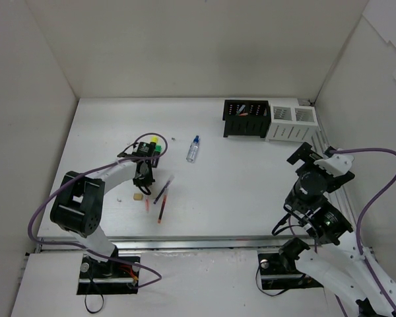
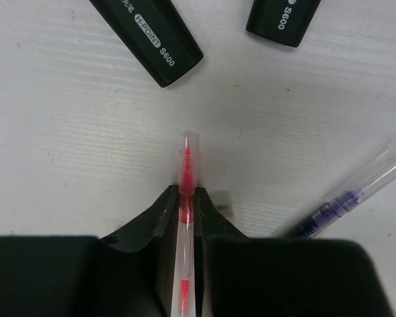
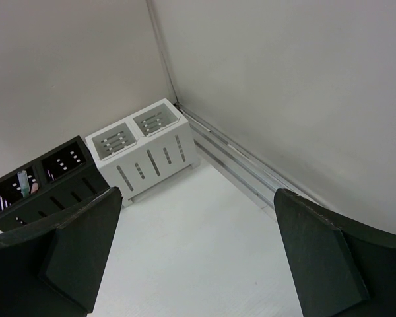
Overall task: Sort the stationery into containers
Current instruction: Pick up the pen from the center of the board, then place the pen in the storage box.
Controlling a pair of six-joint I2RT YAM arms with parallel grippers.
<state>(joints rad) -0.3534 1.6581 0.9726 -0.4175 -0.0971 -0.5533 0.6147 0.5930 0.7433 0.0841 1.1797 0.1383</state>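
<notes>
Two fingers (image 2: 162, 214) of your left gripper (image 2: 187, 201) are pressed tight on a red pen (image 2: 187, 158), which lies on the table (image 2: 66, 145) at the near left of the scene. Its long axis runs straight out between the fingers, in line with them, and its clear end pokes past the tips toward two black highlighters (image 2: 155, 43) just beyond. A clear pen with purple ink (image 2: 353, 188) lies apart, to the right of the grip. Further right the bottle (image 1: 193, 149) lies mid-table, and the black organiser (image 1: 246, 119) and white bins (image 1: 290, 123) stand at the far right. Your right gripper (image 3: 198, 195) hangs wide open with nothing in it, nearer those containers. The pen is in the left, though, so I judge your carry goes far and right, and the pen likely needs tipping to drop in end-first.
</notes>
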